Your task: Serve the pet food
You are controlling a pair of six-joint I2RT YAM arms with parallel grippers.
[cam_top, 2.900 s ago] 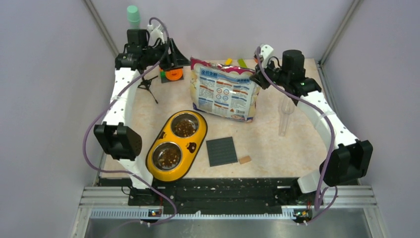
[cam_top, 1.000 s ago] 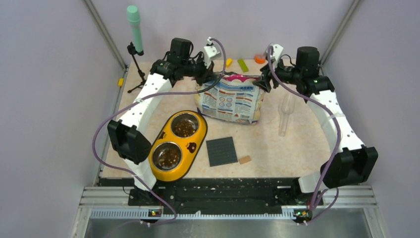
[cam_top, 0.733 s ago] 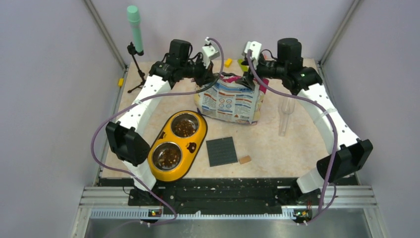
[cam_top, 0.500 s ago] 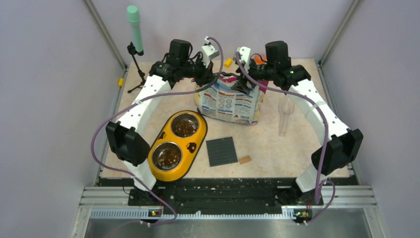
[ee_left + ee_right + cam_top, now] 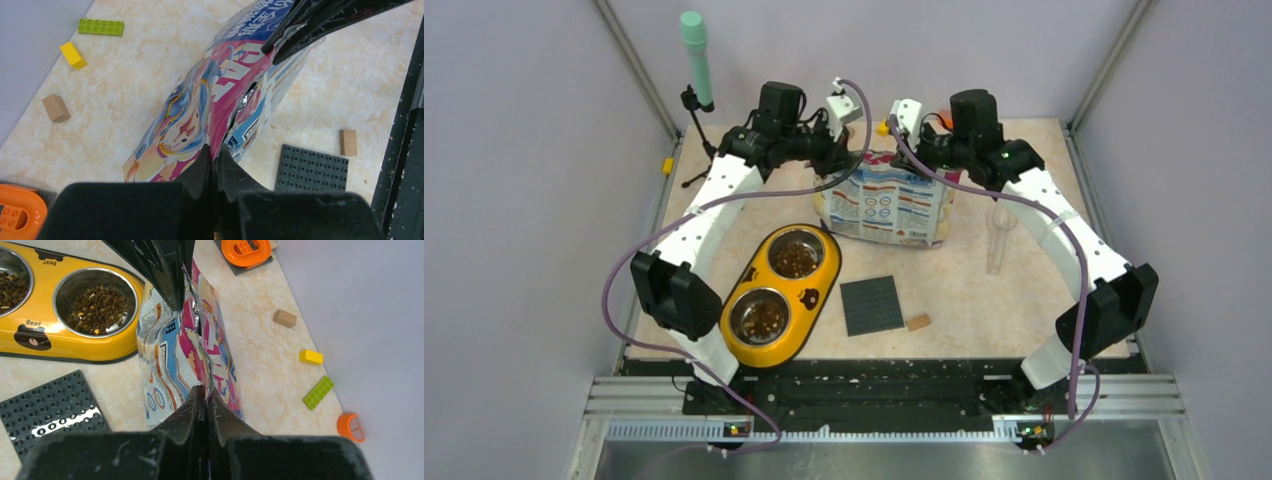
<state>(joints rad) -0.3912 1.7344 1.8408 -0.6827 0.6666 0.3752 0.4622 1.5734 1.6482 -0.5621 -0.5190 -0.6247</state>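
The glossy blue-pink cat bag (image 5: pixel 889 205) stands upright at the back middle of the table. My left gripper (image 5: pixel 844 160) is shut on its top left corner, and my right gripper (image 5: pixel 927 160) is shut on the middle of its top edge. The left wrist view has the bag (image 5: pixel 200 110) pinched at my left gripper (image 5: pixel 215 152). In the right wrist view my right gripper (image 5: pixel 204 392) pinches the bag's rim (image 5: pixel 170 355), whose mouth gapes a little. Brown pet food (image 5: pixel 795 258) lies in both steel cups of the yellow double bowl (image 5: pixel 796 318).
A dark grey studded plate (image 5: pixel 871 305) and a small tan block (image 5: pixel 917 322) lie in front of the bag. A clear plastic scoop (image 5: pixel 999 235) lies to its right. A tripod with a green-topped stick (image 5: pixel 696 60) stands back left. Small bricks (image 5: pixel 317 392) lie behind.
The right gripper has swung left to the bag's top edge and shut on it. The left gripper has shut on the bag, which stands more upright than before.
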